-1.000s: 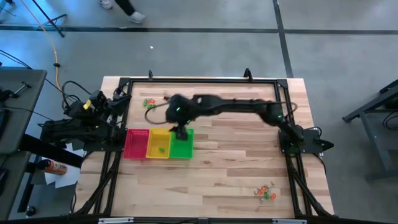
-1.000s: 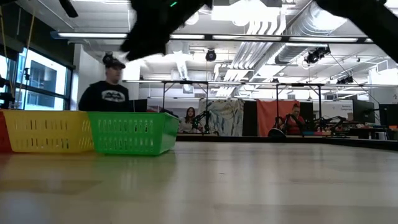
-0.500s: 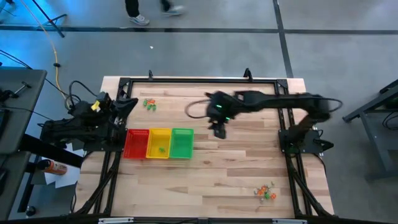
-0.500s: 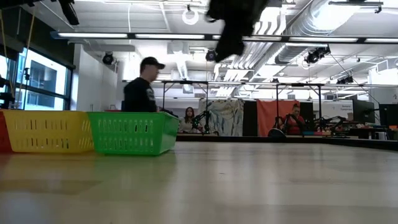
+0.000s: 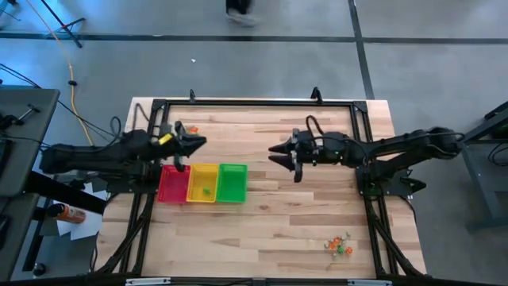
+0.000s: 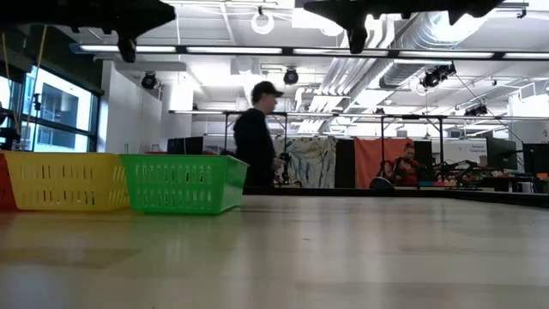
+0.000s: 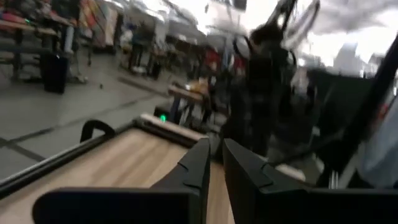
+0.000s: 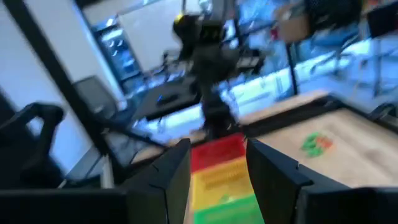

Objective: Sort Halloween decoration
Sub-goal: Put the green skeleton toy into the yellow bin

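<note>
The Halloween trinkets lie in two small clusters. One [image 5: 340, 246] sits on the table near the right near corner. The other [image 5: 193, 127] is at the far left and mostly hidden under my left arm; the right wrist view shows green pieces of it [image 8: 314, 143]. My left gripper [image 5: 200, 144] hovers above the far edge of the trays, fingers almost together [image 7: 216, 165]; I see nothing between them. My right gripper [image 5: 272, 151] is open [image 8: 217, 155]. It hangs level in the air right of the green tray, pointing at the trays.
Red [image 5: 172, 183], yellow [image 5: 203, 183] and green [image 5: 232, 182] trays stand in a row left of centre; a small green piece lies in the yellow one. A black frame runs round the table's edge. A person [image 6: 257, 146] walks in the room behind. Bare wood lies between the trays and the near-right cluster.
My right gripper has pulled back from above the green tray toward the table's right, rising and tipping from pointing down to level. My left arm has reached out from the left edge toward the right, over the far-left trinkets. The person behind has walked rightward.
</note>
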